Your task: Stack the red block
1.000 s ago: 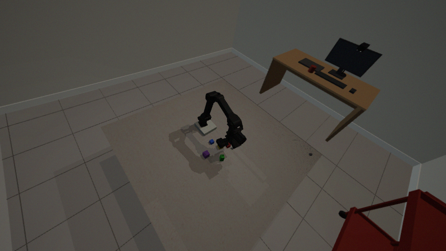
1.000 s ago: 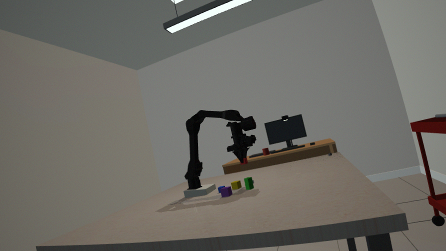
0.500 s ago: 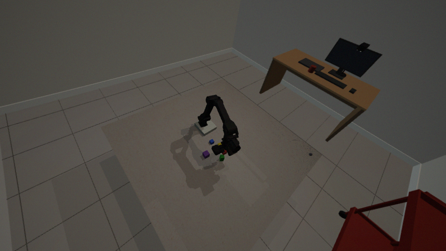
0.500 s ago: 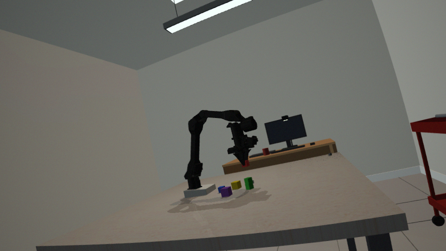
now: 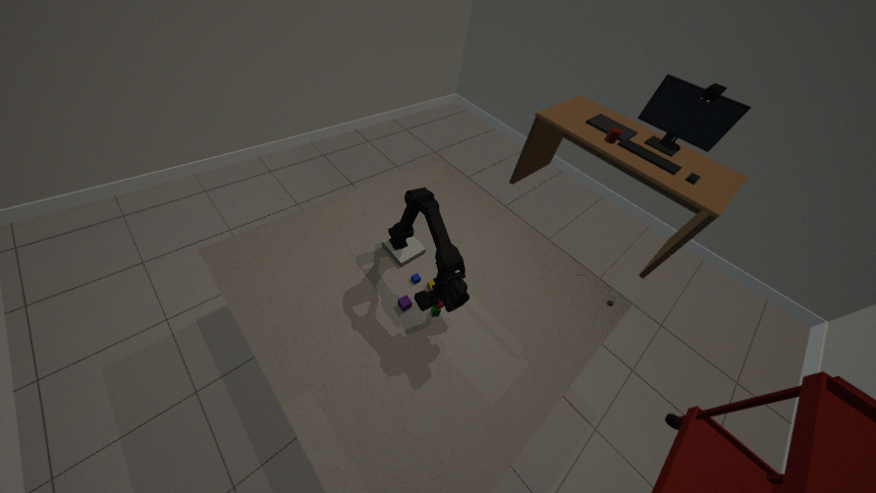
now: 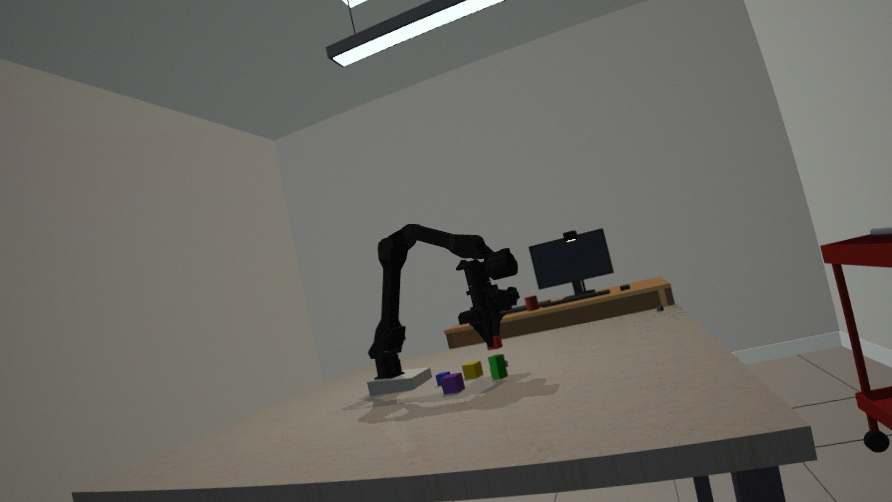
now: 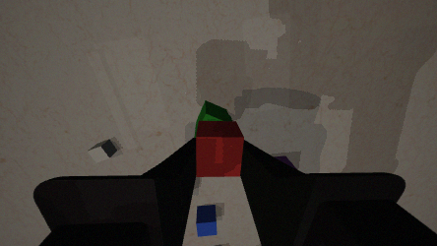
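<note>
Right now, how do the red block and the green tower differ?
The red block hangs in the air, clamped in the jaws of the gripper; the green tower stands free on the table. The red block sits just above the green tower, with a gap between them. The tower is taller than the block. Both are plain, square-edged pieces.

Block (image 6: 494, 341) in gripper (image 6: 493, 337) above tower (image 6: 497, 366), seemingly not touching, other cubes (image 6: 452, 382) beside it on table (image 6: 624, 399)
</note>
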`<state>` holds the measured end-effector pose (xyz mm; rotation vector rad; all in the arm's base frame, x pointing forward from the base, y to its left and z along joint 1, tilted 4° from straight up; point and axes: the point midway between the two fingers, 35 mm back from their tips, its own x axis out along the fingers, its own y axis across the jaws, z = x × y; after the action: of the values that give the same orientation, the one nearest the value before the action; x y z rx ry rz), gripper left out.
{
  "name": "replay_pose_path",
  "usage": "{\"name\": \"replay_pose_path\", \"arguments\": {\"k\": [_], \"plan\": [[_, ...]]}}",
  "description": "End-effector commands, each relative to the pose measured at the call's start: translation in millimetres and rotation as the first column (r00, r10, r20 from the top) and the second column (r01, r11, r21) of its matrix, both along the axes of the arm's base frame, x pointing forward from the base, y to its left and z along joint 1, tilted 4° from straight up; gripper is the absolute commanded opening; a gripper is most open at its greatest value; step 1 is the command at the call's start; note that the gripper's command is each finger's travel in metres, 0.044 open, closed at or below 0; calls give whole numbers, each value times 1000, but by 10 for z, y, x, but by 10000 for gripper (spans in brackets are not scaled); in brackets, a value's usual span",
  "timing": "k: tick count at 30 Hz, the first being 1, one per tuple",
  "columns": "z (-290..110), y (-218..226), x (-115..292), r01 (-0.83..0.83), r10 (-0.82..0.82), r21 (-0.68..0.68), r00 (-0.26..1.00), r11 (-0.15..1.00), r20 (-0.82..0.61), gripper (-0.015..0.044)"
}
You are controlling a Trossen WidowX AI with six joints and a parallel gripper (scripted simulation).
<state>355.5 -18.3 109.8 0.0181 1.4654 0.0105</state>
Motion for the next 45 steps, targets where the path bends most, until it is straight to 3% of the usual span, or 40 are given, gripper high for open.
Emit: {"name": "replay_pose_path", "arguments": {"k": [1, 33, 45], "plan": [[-179, 12, -9, -7, 7, 4, 1000, 1000, -13, 0], [-139, 12, -13, -7, 7, 4, 1000, 1000, -13, 0], [-175, 5, -9, -1, 1, 1, 1000, 1000, -13, 315]]}}
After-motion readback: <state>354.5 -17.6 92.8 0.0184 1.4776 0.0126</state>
